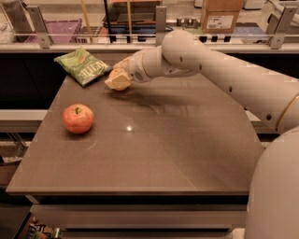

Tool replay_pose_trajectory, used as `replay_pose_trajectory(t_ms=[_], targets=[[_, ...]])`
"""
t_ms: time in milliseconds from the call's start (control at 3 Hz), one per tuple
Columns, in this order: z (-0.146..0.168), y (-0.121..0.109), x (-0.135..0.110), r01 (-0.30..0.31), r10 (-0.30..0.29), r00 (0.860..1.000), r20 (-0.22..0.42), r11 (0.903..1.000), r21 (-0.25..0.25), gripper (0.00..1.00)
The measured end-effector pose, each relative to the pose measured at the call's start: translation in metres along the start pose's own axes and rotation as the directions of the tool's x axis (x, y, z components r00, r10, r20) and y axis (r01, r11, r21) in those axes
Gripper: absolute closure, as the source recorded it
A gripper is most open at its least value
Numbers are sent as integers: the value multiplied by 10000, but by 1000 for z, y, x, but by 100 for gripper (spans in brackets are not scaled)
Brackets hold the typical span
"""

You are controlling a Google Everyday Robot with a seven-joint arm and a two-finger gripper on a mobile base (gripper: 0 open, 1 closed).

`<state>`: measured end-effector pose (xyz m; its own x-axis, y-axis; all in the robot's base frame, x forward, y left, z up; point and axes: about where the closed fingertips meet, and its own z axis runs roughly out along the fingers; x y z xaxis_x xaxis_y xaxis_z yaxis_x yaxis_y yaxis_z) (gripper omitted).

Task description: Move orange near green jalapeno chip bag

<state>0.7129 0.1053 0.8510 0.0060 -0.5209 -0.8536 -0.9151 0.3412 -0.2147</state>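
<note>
Orange [120, 82]: being released by tool [117, 78], at far left of worktop [159, 154], just beside green chip bag [82, 66]; apple [78, 118] well apart.

Lab-like test space: worktable [187, 154], cardboard box [222, 14] behind glass rail [93, 35], end effector [116, 78] with orange [120, 82] at far edge.

Bench [154, 158]: brown, glint seen at centre.
Rail [161, 21]: posts set along 12 o'clock.
Claw [117, 80]: opening around orange [120, 78] at 11 o'clock.
</note>
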Motion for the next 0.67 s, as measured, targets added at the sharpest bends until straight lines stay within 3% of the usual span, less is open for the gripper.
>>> replay_pose_trajectory(t_ms=[667], targets=[[0,0,-1,0,0,10000,0,10000,-3,13]])
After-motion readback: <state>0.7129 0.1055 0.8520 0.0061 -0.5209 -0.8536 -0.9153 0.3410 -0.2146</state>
